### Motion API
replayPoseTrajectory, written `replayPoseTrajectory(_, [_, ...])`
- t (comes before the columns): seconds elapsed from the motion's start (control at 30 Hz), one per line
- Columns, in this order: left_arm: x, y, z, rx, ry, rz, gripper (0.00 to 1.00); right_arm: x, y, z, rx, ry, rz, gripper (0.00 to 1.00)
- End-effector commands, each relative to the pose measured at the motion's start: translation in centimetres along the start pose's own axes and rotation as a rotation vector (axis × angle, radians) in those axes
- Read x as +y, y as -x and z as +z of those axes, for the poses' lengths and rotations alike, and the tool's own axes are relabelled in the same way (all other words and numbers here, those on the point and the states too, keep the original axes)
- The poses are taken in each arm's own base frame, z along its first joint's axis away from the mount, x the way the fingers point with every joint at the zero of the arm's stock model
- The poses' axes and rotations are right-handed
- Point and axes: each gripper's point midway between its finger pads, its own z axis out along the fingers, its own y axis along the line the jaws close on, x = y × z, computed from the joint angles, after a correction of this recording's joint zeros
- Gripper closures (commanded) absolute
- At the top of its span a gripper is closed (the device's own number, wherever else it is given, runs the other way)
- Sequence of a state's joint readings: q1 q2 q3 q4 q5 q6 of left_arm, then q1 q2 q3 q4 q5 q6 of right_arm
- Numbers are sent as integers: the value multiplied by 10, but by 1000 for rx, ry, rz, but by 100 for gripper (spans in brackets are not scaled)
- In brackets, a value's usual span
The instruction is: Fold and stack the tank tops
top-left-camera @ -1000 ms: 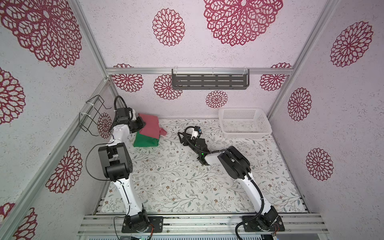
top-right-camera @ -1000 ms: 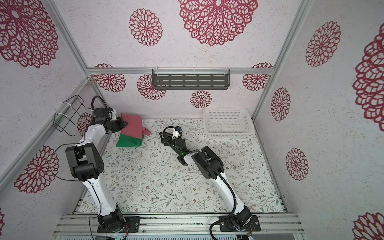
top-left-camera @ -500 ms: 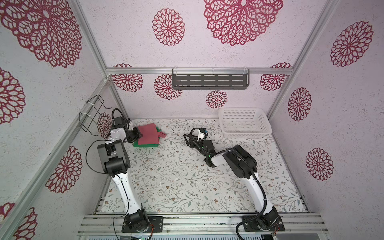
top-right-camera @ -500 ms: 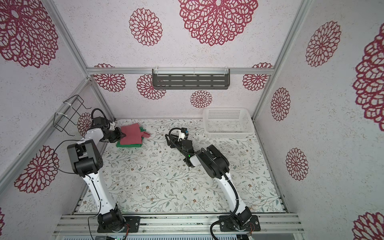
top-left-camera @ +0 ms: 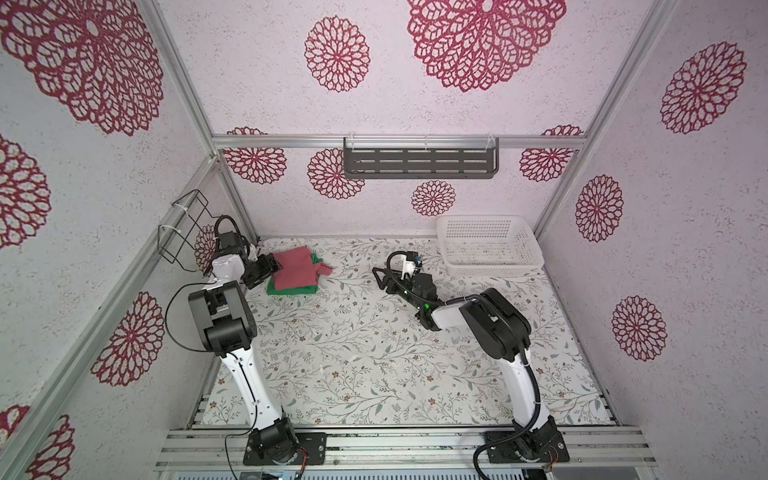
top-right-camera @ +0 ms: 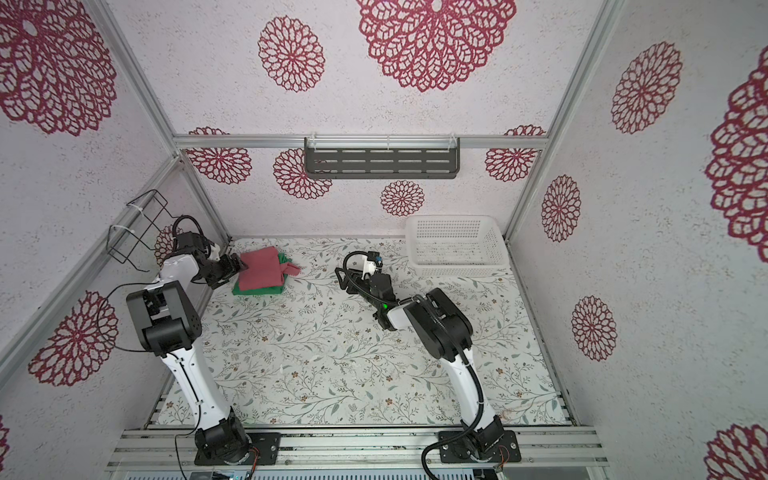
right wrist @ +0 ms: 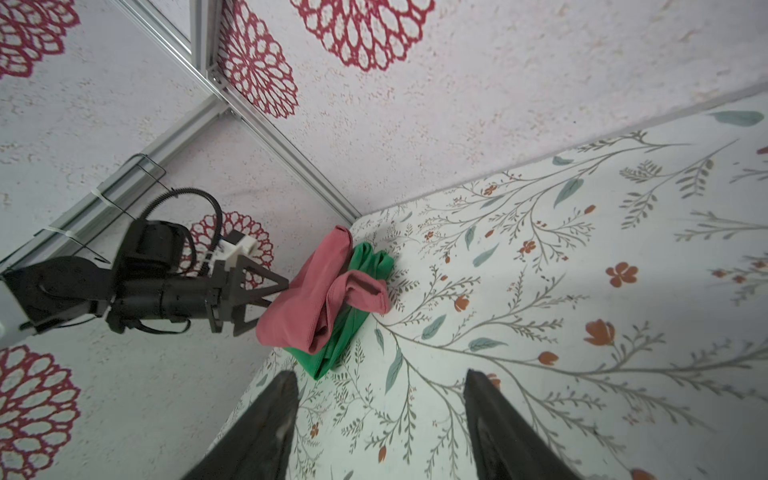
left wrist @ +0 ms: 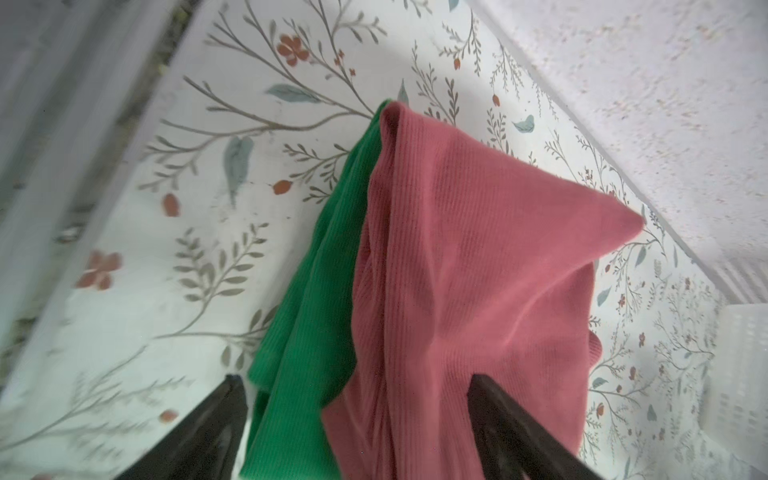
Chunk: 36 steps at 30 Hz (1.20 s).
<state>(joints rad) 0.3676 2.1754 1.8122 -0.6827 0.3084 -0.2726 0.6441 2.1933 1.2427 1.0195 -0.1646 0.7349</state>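
Your left tool (right wrist: 277, 294) has just let go, jaws apart beside the red tank top (top-left-camera: 293, 268), now lying on the green tank top (top-left-camera: 291, 289) at the tabletop's (top-left-camera: 353, 353) far left corner. Your right tool (right wrist: 378, 374) is spread and empty, so stacking looks finished.

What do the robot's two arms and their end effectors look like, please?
The left arm and right arm have white links, bulky black joints, black bases and looped black cables; a green light glows on the right. The left end effector and right end effector have black triangular fingers.
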Motion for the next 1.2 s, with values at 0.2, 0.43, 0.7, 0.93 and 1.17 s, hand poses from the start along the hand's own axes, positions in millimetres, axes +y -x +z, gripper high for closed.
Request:
replayPoseTrajectory(0.2, [-81, -16, -68, -111, 166, 305, 26, 15, 29, -54, 187, -260, -132, 34])
replayPoseTrajectory(0.43, [-153, -45, -7, -21, 182, 656, 44, 2, 18, -105, 327, -340, -119, 35])
replayPoseTrajectory(0.7, [-179, -60, 60, 57, 274, 882, 37, -12, 1, -121, 371, -381, -111, 36])
replayPoseTrajectory(0.93, [-171, -71, 94, 98, 322, 931, 30, -21, -9, -119, 403, -390, -107, 37])
replayPoseTrajectory(1.17, [-160, -65, 106, 75, 379, 915, 53, -27, -17, -115, 425, -387, -98, 37])
